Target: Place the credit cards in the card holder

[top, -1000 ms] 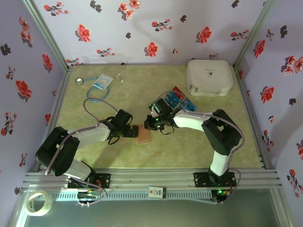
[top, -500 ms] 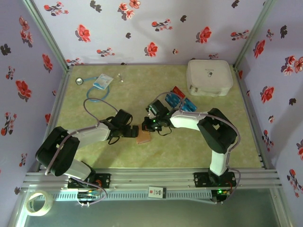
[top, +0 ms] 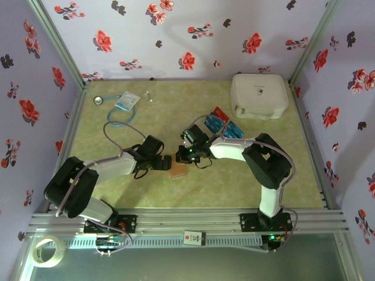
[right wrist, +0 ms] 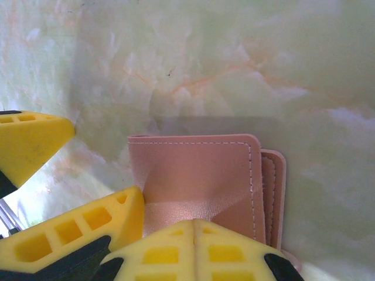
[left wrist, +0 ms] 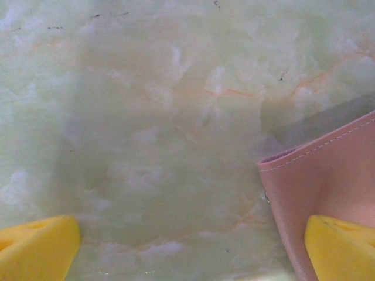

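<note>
One tan-pink card holder point(top: 177, 168) lies mid-table between two grippers: the left gripper point(left wrist: 190, 246) with jaws wide apart, the right gripper point(right wrist: 193, 234) with jaws together. Red and blue credit cards point(top: 221, 124), too overlapped to count, sit farther right beside one white case point(top: 259, 96).

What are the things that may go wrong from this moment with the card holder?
1. The left jaws stand open, with one fingertip over the card holder, so nothing clamps it. It may slide if the shut right jaws push it.
2. Both pairs of jaws meet closely at the holder and may collide.
</note>
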Controlling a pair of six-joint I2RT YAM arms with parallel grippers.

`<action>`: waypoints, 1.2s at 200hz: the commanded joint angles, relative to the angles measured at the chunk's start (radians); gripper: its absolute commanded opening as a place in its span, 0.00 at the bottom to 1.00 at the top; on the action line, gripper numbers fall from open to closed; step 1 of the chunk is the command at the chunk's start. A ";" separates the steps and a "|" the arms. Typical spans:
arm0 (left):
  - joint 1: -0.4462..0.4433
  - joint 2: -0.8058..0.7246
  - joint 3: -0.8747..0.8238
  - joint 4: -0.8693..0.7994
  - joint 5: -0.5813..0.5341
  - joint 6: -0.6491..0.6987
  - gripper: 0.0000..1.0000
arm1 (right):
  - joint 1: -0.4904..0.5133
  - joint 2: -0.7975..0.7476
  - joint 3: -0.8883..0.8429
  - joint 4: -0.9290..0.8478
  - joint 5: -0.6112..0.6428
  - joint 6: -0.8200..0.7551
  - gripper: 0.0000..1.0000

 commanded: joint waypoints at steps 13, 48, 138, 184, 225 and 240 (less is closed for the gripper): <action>-0.004 0.031 -0.039 -0.008 0.021 -0.009 1.00 | 0.009 0.021 -0.037 0.008 0.016 0.022 0.00; -0.004 0.031 -0.040 -0.006 0.019 -0.009 1.00 | 0.021 0.009 -0.056 0.023 0.018 0.030 0.00; -0.004 0.026 -0.037 -0.014 0.020 -0.009 1.00 | 0.033 -0.022 -0.114 0.092 0.099 -0.027 0.00; -0.004 0.027 -0.033 -0.019 0.019 -0.007 1.00 | 0.053 -0.053 -0.170 0.115 0.149 -0.073 0.00; -0.005 0.028 -0.029 -0.020 0.018 -0.008 1.00 | 0.085 -0.047 -0.215 0.143 0.176 -0.096 0.00; -0.004 0.032 -0.030 -0.018 0.019 -0.008 1.00 | 0.098 -0.043 -0.227 0.145 0.189 -0.107 0.00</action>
